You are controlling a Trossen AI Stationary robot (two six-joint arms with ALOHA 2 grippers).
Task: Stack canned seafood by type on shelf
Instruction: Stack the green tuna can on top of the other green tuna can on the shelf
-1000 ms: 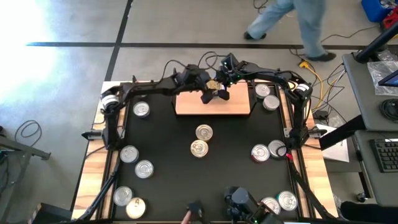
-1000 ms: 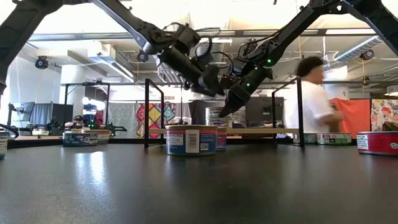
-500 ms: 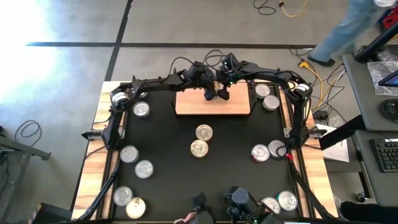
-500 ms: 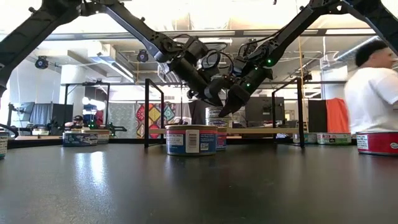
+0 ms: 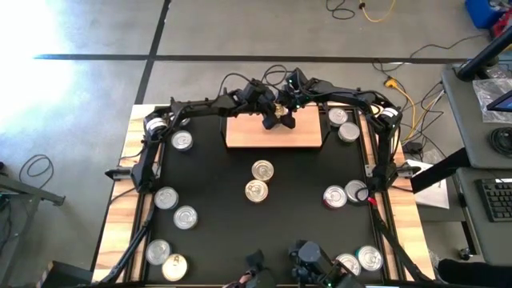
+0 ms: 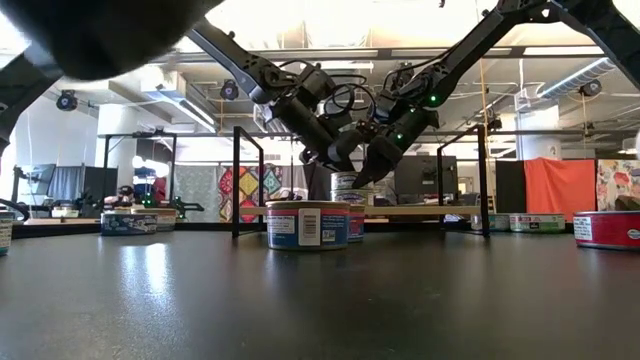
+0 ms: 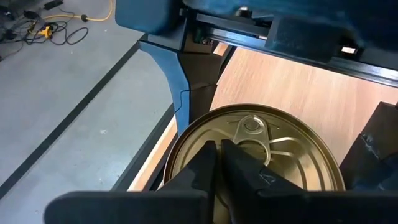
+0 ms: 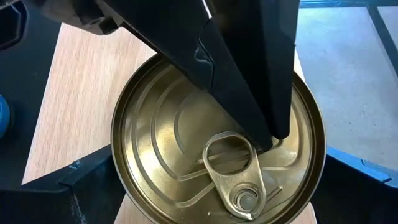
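Observation:
A gold-lidded tin [image 8: 180, 130] of canned seafood stands on the light-wood shelf [image 5: 272, 138], at its far edge; in the low view it is the tin [image 6: 345, 186] under both grippers. My left gripper [image 7: 221, 152] is shut, its tips on the lid [image 7: 292, 155]. My right gripper [image 8: 217, 186] is open. Its two fingers [image 8: 81, 186] stand on either side of the tin, and I cannot tell whether they touch it. From above, both grippers [image 5: 270, 120] hide the tin. My left gripper sets its shut fingertips [image 8: 273, 127] on the tin's gold lid, right beside the pull ring [image 8: 230, 152]. The fingers slant down onto it from the table's far left. The tin stands upright on the shelf.
Two tins [image 5: 262, 170] lie mid-table just before the shelf, the nearer one [image 6: 307, 225] filling the low view's centre. Several more tins are scattered at the left [image 5: 166, 198], right [image 5: 334, 195], far right [image 5: 338, 116] and near edges [image 5: 370, 258]. Black wire posts [image 6: 236, 180] stand at the shelf's ends.
My left gripper has sunk toward the tin on the shelf and shut, its tips coming down onto the gold lid. My right gripper has kept still. A person beyond the table's far edge has walked out of view.

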